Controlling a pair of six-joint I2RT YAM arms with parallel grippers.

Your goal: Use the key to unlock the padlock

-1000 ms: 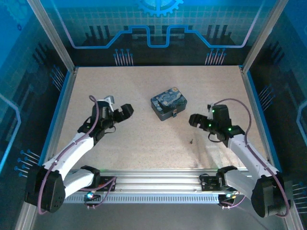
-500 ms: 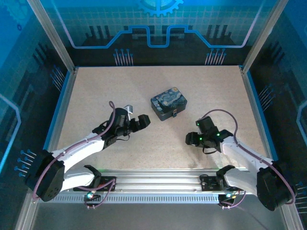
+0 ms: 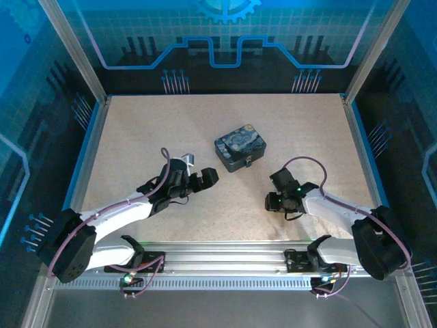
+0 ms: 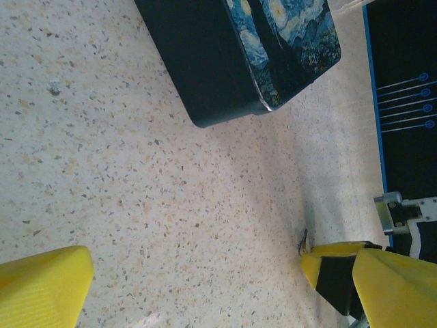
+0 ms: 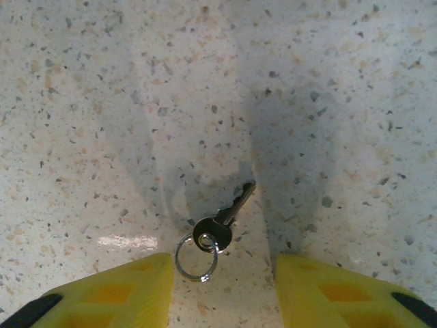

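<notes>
Speckled beige tabletop (image 3: pixel 136 130), walled by blue-lit panels on an aluminium frame. Two robot arms reach in from the near edge.

The right gripper (image 3: pixel 273 201) points down at the table, close to the surface. Its wrist camera shows the key (image 5: pixel 224 220), small, dark and flat on the tabletop, lying directly between the two yellow fingers (image 5: pixel 123 290). A thin split ring (image 5: pixel 196 257) hangs through its head, which is nearest the gripper, while the blade points away and slightly right. The jaws are partly parted, with a gap on each side of the key; neither finger touches it.

The left gripper (image 3: pixel 207 178) is spread wide and holds nothing. Just ahead of it, slightly to its right, sits a rectangular tin box (image 3: pixel 239 147) painted with blue and yellow swirls. The padlock (image 3: pixel 250 162) hangs on the tin's near face, beyond the right gripper and to its left, apart from the key.
</notes>
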